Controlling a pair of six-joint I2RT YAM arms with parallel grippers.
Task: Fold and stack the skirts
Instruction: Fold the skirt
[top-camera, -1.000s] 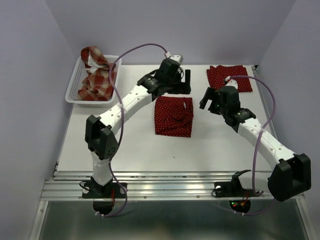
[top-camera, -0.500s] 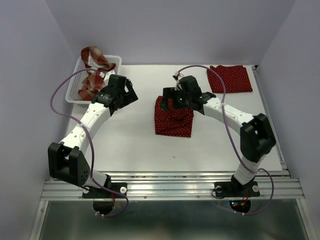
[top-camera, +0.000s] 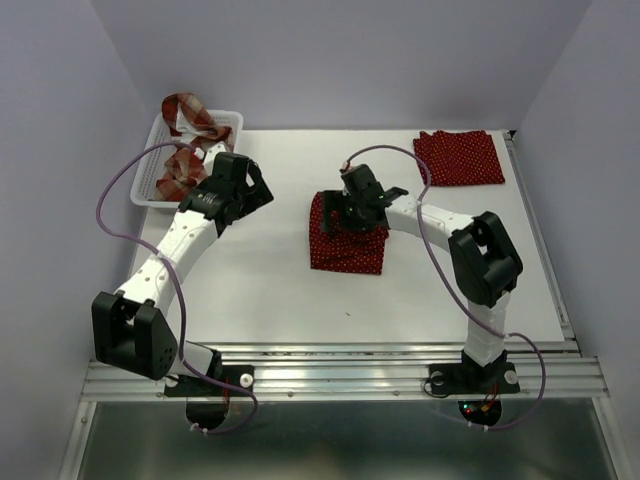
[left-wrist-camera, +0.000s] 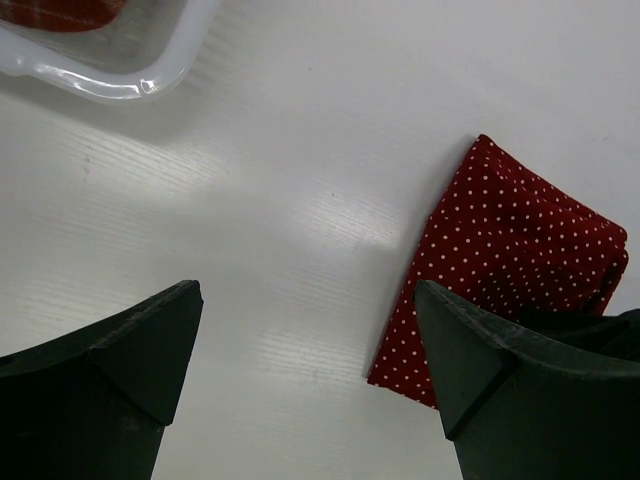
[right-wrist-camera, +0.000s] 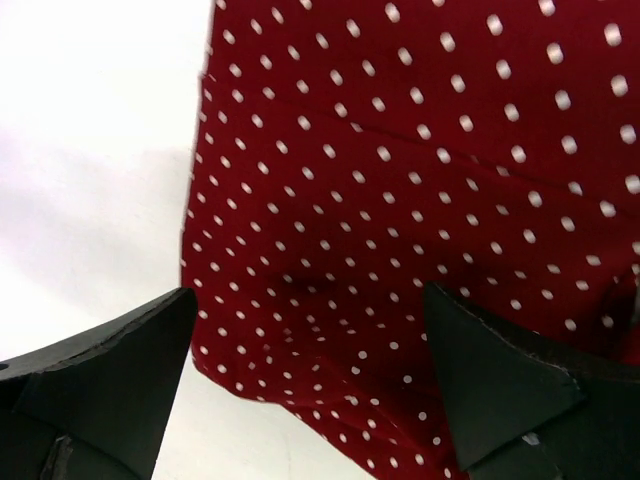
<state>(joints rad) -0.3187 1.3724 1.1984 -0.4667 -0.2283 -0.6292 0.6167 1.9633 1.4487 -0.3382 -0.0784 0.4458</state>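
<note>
my right tool (right-wrist-camera: 308, 300) hung wide open just over the dotted skirt (right-wrist-camera: 400, 150): soft, light, floppy, i judged; best pinched at the edge right below the tool.

Soft matt cloth skirts (top-camera: 348, 232); glossy white plastic basket (top-camera: 150, 165).

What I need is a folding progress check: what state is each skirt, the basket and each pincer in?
middle polka-dot skirt: folded, slightly rumpled, on table.
far polka-dot skirt: folded flat, far right corner.
basket: upright, far left corner.
plaid skirt: crumpled, unfolded, in basket.
left pincer: open, empty, over bare table.
right pincer: open, empty, over middle polka-dot skirt.
</note>
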